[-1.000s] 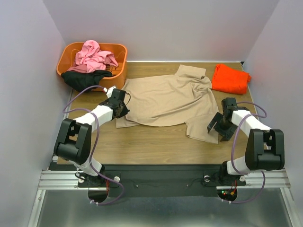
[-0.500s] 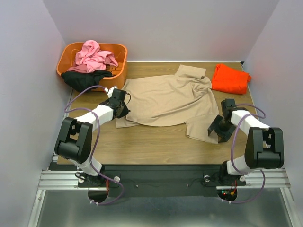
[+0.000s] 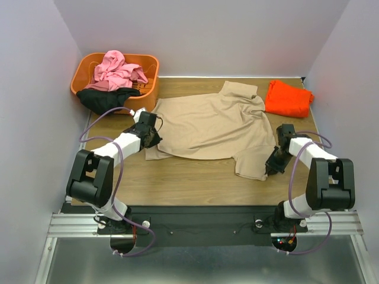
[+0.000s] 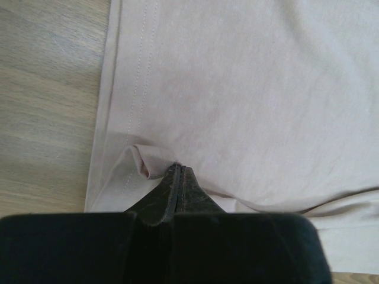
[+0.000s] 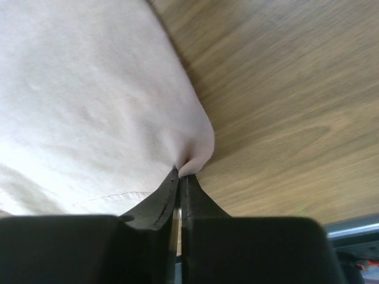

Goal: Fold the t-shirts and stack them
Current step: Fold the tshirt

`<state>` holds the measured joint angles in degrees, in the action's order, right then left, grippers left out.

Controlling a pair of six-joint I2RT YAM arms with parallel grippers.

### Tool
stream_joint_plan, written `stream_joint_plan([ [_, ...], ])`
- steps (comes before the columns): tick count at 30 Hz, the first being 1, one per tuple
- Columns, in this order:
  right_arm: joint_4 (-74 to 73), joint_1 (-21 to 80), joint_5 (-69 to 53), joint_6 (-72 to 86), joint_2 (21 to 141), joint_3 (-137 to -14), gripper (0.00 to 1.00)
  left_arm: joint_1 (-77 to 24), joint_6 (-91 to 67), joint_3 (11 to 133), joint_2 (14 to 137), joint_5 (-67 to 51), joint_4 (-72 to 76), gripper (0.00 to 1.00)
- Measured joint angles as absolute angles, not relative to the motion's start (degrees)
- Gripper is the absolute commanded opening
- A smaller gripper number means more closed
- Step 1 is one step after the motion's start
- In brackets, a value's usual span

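The tan t-shirt [image 3: 207,125] lies spread across the middle of the wooden table [image 3: 189,180]. My left gripper [image 3: 156,137] is shut on a small fold of it near the hem at its left edge; in the left wrist view the pinched cloth [image 4: 148,161] bunches at the closed tips of the left gripper [image 4: 179,168]. My right gripper [image 3: 270,168] is shut on the shirt's near right corner, and the cloth [image 5: 195,155] puckers at the tips of the right gripper [image 5: 179,173]. The orange-red t-shirt [image 3: 288,97] lies folded at the back right.
An orange basket [image 3: 155,76] stands at the back left with a pink t-shirt [image 3: 118,70] in it. A black t-shirt [image 3: 106,98] hangs over its front rim. White walls close in both sides and the back.
My right gripper has gone from open to shut on the tan shirt's right corner and shifted slightly inward. The left gripper has stayed shut in place.
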<state>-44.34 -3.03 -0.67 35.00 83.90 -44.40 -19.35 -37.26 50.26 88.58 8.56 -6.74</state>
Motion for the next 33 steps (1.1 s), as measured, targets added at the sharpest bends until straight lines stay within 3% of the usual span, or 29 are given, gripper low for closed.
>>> stream_joint_plan([
  [6, -45.17, -2.94, -0.91, 35.16, 81.54, -44.95, 0.00, -19.35, -36.01, 50.22, 86.52, 8.60, -7.81, 0.00],
  [13, -52.01, -2.94, -1.32, 34.50, 76.55, -54.59, 0.00, -19.35, -34.92, 50.15, 79.09, 8.99, -12.08, 0.00],
  [33, -74.85, -2.94, 0.40, 34.17, 62.72, -67.42, 0.01, -19.38, -36.38, 48.60, 64.93, 4.64, -25.23, 0.00],
])
